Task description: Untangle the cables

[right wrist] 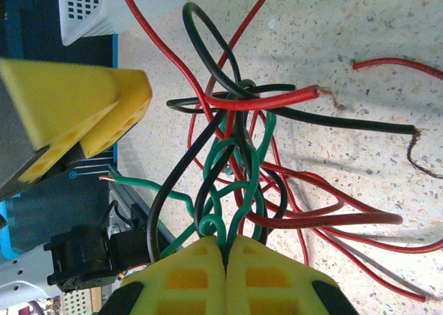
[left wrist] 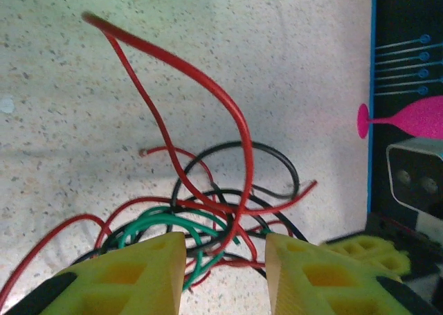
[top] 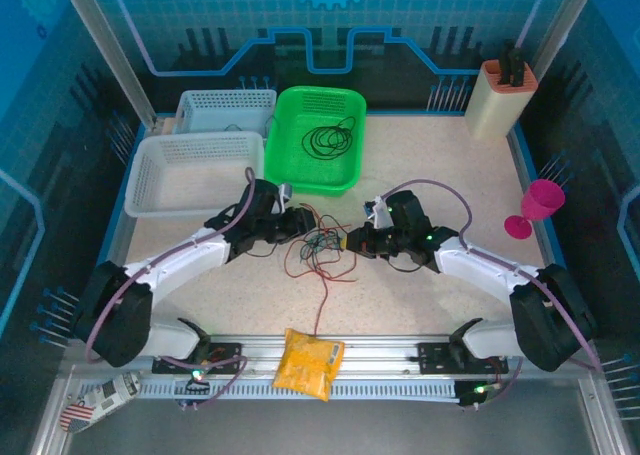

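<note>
- The cables (top: 322, 247) lie knotted together, red, green and black, in the middle of the tabletop (top: 430, 175), between the two hands.
- One red strand trails from the knot toward the near edge.
- The left hand (left wrist: 225, 246) sits at the knot's left side, its yellow fingers spread, with red and green strands lying in the gap.
- The right hand (right wrist: 225, 249) is pressed together, pinching a green loop at the knot's right side.
- Behind the knot, a green tray (top: 283, 125) holds a black coil (top: 328, 140).
</note>
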### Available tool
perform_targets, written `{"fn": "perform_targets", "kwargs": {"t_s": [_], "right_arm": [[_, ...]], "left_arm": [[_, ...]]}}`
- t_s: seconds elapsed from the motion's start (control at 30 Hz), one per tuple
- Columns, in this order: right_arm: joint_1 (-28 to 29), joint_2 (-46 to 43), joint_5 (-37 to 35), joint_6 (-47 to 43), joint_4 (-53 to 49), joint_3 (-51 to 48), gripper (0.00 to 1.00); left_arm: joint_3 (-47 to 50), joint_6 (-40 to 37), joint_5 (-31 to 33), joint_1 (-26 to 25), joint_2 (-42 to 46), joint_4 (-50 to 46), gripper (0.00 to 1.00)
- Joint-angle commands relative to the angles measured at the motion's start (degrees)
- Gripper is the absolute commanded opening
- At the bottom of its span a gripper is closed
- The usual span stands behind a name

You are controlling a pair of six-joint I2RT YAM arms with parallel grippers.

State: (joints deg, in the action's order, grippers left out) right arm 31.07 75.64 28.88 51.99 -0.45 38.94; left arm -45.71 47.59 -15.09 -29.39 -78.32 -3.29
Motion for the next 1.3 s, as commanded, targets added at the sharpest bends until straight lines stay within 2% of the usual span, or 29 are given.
{"fn": "perform_targets", "kwargs": {"t_s": [0.0,0.17,0.3,0.5,0.7,0.83,0.93,1.27], "right_arm": [[-0.2,-1.2,-0.1,-0.7,0.8,1.2,0.0],[-0.1,-0.9,0.2,-0.7,0.9,1.2,0.0],[0.0,-1.3,0.1,-1.0,1.3,1.1,0.0],[0.1,-1.0,0.9,-1.2,1.5,1.0,0.0],[0.3,-1.6,1.0,-1.4,1.0,1.2,0.0],[0.2,-1.5,1.1,-1.5,0.8,1.2,0.0],[0.3,-1.6,0.4,-1.3,0.4,1.2,0.0],[-0.1,-0.5,-4.5,0.3,-0.9,1.3,0.0]], "left_arm": [[-2.3,1.8,2.4,-0.4,-1.5,3.7,0.34],[-2.4,1.6,-0.1,-0.7,-3.2,7.7,0.33],[-3.8,0.6,1.2,-0.8,-4.5,4.7,0.33],[-2.1,1.9,-0.8,-0.9,-6.0,10.1,0.3],[-3.1,1.1,-0.6,-1.1,-7.3,9.2,0.3],[-3.2,1.0,-1.2,-1.1,-8.2,9.6,0.21],[-3.2,0.9,-2.1,-1.1,-8.0,10.5,0.01],[-4.6,3.1,-4.0,-1.1,-1.3,3.4,0.0]]}}
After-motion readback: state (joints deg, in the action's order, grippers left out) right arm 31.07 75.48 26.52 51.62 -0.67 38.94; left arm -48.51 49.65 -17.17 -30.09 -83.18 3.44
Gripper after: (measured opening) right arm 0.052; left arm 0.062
